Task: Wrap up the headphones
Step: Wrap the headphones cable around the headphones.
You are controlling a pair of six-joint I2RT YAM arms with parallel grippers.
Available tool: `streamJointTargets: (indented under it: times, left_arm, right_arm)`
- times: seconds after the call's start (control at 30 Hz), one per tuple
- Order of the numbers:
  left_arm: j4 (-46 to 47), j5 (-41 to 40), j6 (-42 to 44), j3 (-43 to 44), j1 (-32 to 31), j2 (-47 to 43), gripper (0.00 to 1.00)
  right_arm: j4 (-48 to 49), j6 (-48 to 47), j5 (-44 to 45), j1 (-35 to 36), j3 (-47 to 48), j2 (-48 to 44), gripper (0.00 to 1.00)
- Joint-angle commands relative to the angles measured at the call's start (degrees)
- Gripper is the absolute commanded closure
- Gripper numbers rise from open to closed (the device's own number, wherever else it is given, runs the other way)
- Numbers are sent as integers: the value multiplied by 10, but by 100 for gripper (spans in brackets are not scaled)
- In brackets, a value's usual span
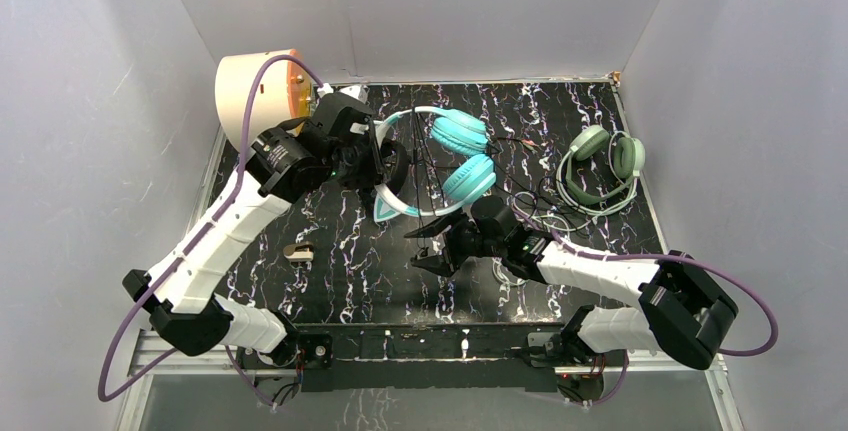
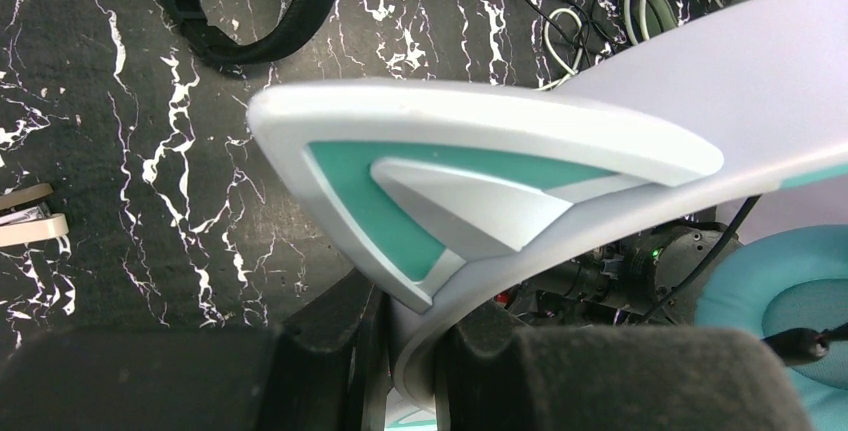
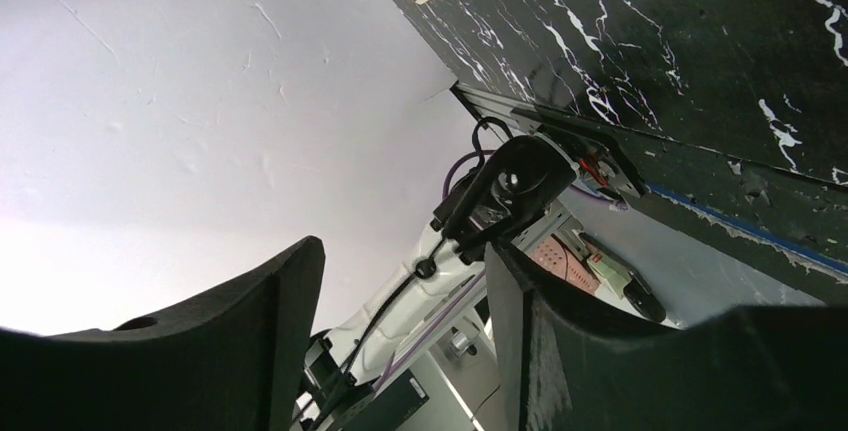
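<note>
The teal headphones with a white cat-ear band are lifted at the back middle of the table. My left gripper is shut on the white band; in the left wrist view the band sits between the jaws, with a cat ear above and a teal cup to the right. The black headphones lie on the table beyond it. The sage-green headphones lie at the back right with their light cable. My right gripper is open and empty, below the teal cups, and also shows in the right wrist view.
A cream round container stands at the back left corner. A small beige clip-like object lies on the black marbled table at the left. Loose black cables lie between the teal and green headsets. White walls close in three sides.
</note>
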Motion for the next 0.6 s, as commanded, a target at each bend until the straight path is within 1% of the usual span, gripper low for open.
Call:
streamJointTargets:
  times: [0.0, 0.07, 0.13, 0.37, 0.47, 0.57]
  left_arm:
    - [23, 17, -10, 28, 3, -29, 100]
    - [22, 17, -9, 29, 4, -29, 100]
    - [20, 16, -9, 30, 3, -29, 100]
    - [15, 20, -1, 38, 4, -33, 100]
    - [21, 43, 18, 37, 3, -36, 100]
    - [51, 96, 62, 13, 3, -50, 100]
  right_arm:
    - [26, 8, 17, 4, -5, -9, 34]
    - [25, 8, 20, 4, -6, -11, 44]
    - [24, 8, 20, 4, -7, -11, 48]
    - [20, 9, 26, 4, -17, -21, 65]
    - [17, -1, 49, 4, -19, -32, 76]
    - [22, -32, 79, 1, -24, -50, 84]
